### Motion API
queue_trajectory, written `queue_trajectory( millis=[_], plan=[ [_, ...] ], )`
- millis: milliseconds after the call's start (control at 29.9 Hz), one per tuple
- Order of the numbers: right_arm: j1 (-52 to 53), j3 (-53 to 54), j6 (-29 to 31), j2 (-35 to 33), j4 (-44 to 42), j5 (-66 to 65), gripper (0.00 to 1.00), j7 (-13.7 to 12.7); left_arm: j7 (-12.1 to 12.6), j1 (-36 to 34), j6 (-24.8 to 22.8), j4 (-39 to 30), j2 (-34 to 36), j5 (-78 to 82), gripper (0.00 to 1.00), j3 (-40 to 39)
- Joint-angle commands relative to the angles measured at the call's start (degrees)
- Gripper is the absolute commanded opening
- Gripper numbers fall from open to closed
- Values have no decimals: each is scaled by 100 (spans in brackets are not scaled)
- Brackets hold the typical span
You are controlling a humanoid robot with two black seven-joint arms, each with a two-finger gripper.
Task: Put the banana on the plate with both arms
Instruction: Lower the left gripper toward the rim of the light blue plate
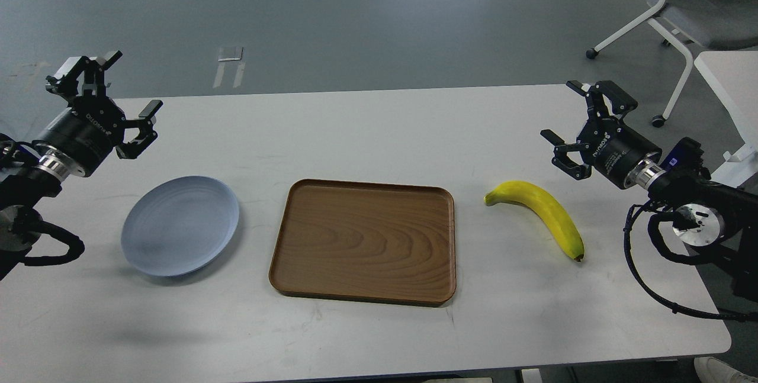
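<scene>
banana (542,208) lying on table (379,128) right of tray (364,241), plate (180,226) sitting left. left gripper (112,84) and right gripper (571,116) hovering wide open, gripping nothing.

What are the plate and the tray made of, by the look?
Round pale blue-grey plate: probably glazed ceramic or melamine, can't tell which; smooth satin surface with faint concentric ridges and soft sheen. Rectangular brown tray: wood or wood-look laminate; clear flowing grain lines across its floor, matte finish, rounded raised rim. Whether the grain is real or printed isn't settled from here.
</scene>
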Motion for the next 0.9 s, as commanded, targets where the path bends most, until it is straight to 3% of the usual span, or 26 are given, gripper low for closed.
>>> queue_trajectory(
  millis=[0,234,435,602,803,870],
  plan=[
    [-12,0,0,-52,7,-4,100,0,0,13,0,9,-1,4,99,0],
    [-21,0,0,-175,7,-13,100,0,0,-84,0,140,-54,74,100,79],
    [-3,0,0,-201,-2,-22,100,0,0,-295,0,817,-36,13,99,-70],
    [6,0,0,-245,-20,-22,100,0,0,-418,0,888,16,1231,100,-35],
    [6,0,0,-245,-29,-22,100,0,0,-813,0,35,482,3906,100,-61],
    [6,0,0,-245,-37,-22,100,0,0,-883,0,-752,823,4903,99,-53]
  ],
)
